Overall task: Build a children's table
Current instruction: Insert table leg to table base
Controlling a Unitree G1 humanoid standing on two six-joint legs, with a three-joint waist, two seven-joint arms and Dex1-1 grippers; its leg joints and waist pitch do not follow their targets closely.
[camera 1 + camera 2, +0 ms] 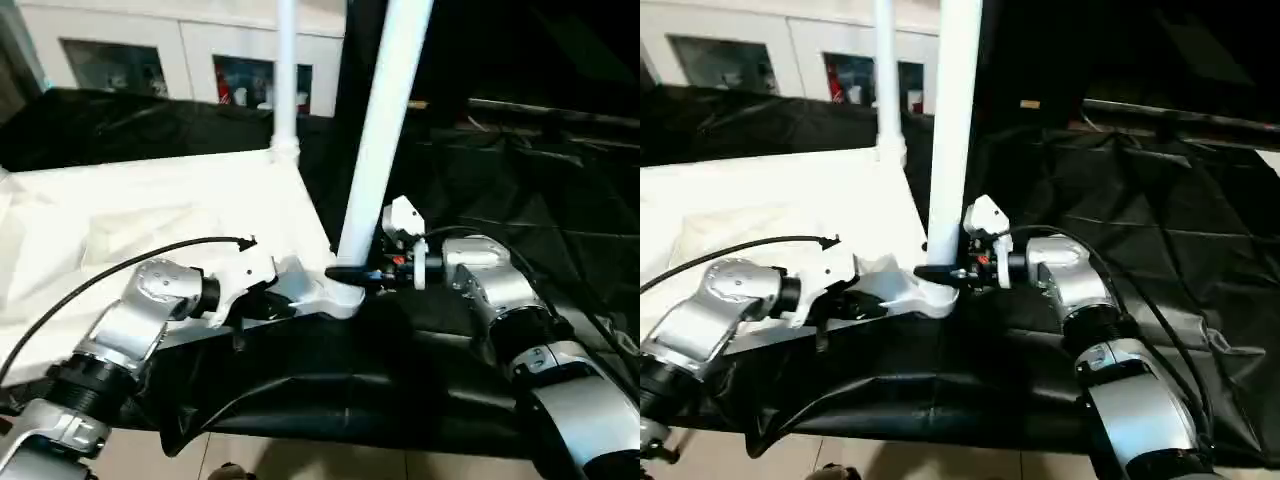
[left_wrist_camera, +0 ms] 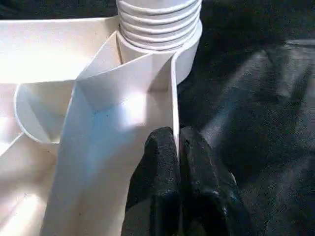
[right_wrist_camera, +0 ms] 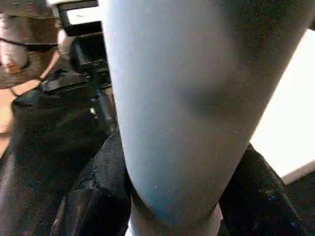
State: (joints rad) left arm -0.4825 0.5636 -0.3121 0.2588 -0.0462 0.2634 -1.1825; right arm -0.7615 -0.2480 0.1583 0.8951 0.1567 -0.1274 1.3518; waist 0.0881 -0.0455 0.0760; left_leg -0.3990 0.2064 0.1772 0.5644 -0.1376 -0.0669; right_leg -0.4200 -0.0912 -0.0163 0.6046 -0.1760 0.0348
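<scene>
At the near corner of the upturned tabletop (image 1: 150, 215), right gripper (image 1: 352, 272) clasped the standing leg (image 1: 380, 130); left gripper (image 2: 176, 147) pinched the tabletop's rim (image 2: 173, 98).

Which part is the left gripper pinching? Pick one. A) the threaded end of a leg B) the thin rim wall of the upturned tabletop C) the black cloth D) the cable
B: in the left wrist view the black fingers of the left gripper close on either side of the tabletop's thin rim wall, just short of the corner socket holding the leg's threaded end.
</scene>
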